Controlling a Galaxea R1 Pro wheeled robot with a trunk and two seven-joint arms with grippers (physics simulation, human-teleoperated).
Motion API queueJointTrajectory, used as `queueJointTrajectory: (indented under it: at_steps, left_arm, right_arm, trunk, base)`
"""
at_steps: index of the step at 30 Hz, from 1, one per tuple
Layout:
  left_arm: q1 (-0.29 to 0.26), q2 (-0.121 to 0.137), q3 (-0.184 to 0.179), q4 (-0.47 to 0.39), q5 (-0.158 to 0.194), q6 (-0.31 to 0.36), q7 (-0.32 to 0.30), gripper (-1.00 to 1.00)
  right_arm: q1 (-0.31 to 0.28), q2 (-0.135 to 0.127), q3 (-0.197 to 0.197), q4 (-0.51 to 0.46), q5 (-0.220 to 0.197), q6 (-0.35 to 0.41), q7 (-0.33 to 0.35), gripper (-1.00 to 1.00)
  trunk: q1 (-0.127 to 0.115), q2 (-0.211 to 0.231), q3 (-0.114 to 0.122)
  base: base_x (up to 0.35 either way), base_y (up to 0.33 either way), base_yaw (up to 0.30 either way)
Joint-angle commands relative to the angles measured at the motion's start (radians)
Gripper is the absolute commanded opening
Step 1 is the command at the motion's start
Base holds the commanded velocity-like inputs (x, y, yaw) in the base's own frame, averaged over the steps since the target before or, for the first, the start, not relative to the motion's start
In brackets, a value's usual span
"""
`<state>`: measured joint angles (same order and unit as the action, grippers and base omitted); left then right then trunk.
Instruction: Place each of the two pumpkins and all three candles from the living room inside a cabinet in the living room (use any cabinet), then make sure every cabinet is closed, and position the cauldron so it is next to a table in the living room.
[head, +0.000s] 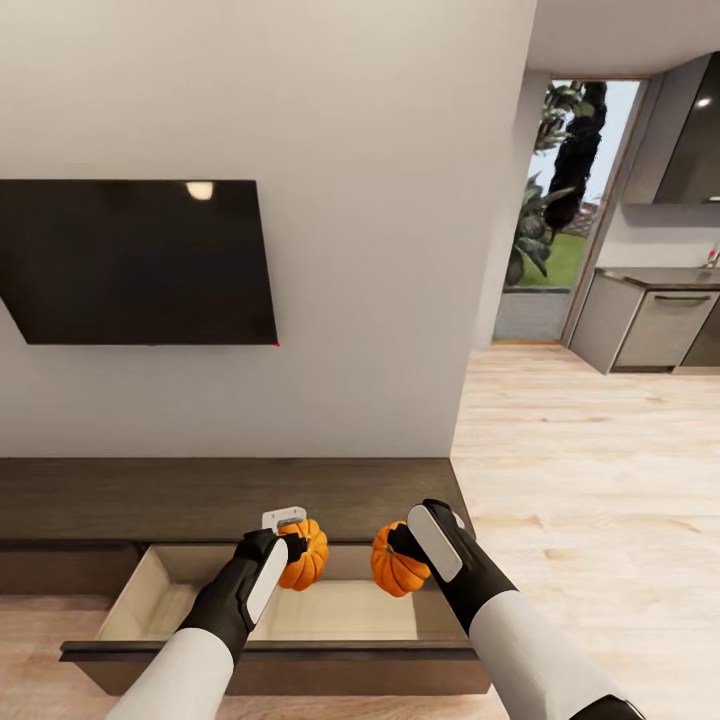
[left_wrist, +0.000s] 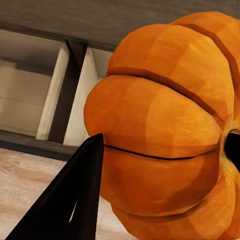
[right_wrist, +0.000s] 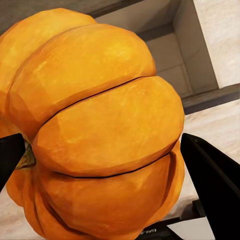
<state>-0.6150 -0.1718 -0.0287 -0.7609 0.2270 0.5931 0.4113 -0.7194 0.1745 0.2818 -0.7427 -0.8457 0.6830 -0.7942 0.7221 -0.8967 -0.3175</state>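
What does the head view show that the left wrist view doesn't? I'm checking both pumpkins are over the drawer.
Head view alone: the right gripper shut on its pumpkin, plus the television above the cabinet. Left wrist view alone: a close look at the pumpkin's ribs beside one dark finger. Both: the left gripper's pumpkin held over the open drawer.
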Motion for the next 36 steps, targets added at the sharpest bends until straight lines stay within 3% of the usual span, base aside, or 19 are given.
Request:
queueJointTrajectory:
  at_steps: [1,36]
  left_arm:
    - [0.0,0.0,0.0,0.0,-0.002,0.001,0.004,-1.0]
    - [0.0,-0.003,0.0,0.0,-0.003,0.001,0.004,-1.0]
  right_arm:
    - [0.0,0.0,0.0,0.0,0.0,0.0,-0.003,-1.0]
    - [0.0,0.0,0.0,-0.006,0.0,0.0,-0.002,-1.0]
  trunk:
    - [0.004,-0.007,-0.003]
    - [0.138,-0.252,-0.113]
  base:
    - [0.0,0.0,0.0]
    - [0.0,0.0,0.0]
